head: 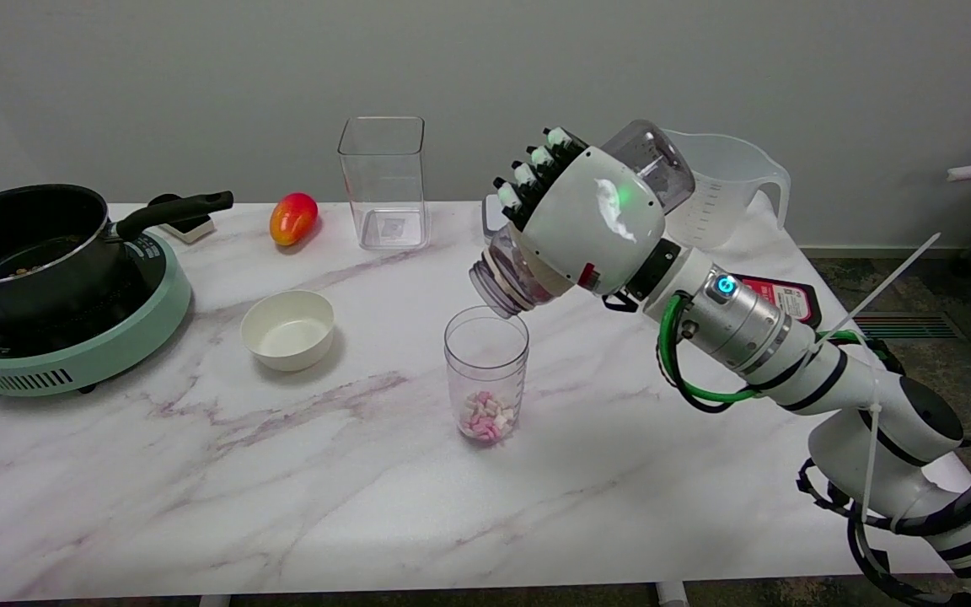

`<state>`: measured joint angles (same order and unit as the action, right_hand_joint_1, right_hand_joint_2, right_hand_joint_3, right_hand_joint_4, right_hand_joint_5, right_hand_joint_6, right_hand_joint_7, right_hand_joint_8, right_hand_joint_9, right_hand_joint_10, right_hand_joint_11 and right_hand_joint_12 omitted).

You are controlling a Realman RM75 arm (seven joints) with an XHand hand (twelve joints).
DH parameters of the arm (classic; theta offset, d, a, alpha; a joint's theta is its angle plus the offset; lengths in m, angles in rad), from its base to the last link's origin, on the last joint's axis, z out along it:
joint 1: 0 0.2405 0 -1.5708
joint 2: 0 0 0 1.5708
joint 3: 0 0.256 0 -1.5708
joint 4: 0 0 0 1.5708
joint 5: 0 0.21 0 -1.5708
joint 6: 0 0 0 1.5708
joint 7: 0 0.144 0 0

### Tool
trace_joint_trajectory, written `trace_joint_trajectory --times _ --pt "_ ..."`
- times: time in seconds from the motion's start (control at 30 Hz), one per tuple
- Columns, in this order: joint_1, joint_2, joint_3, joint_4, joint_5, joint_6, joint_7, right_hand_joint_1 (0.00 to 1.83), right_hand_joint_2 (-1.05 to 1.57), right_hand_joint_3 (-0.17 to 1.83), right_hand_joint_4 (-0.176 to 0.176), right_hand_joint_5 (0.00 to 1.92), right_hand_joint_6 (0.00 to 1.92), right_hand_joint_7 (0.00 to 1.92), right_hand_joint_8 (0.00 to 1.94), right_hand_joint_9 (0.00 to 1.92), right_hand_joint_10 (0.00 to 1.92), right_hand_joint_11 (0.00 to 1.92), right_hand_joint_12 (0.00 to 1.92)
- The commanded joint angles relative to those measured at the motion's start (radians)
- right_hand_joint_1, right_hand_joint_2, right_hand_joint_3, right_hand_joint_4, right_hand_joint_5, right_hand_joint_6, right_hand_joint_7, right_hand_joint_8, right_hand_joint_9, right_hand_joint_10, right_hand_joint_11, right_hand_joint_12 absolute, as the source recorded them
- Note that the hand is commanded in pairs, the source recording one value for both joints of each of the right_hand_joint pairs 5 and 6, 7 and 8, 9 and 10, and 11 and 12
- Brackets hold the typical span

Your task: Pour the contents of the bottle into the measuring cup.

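My robot hand (591,221) grasping clear bottle (654,164), tilted, mouth down-left just above rim of clear measuring cup (486,371). Cup upright on marble bench (199,489), pink-white pieces (485,418) at bottom. No legible writing on either. Jug (726,190) behind.

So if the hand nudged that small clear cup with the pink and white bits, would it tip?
Probably, if hit near the rim: the cup is tall and narrow, and looks like light plastic. Only a shallow layer of bits weighs its base. It might slide on the smooth table.
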<state>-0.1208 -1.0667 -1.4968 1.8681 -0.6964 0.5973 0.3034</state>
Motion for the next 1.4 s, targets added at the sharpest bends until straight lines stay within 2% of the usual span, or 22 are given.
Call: trace_joint_trajectory --times 0.03,1.4 --pt "0.003 0.002 -0.001 0.000 -0.011 -0.002 0.016 1.28 1.57 0.20 0.000 1.92 1.92 1.92 1.92 1.60 1.60 1.40 1.40" --pt "0.014 0.005 0.008 -0.001 -0.032 0.061 0.036 1.28 1.57 0.20 0.000 1.92 1.92 1.92 1.92 1.62 1.62 1.40 1.40"
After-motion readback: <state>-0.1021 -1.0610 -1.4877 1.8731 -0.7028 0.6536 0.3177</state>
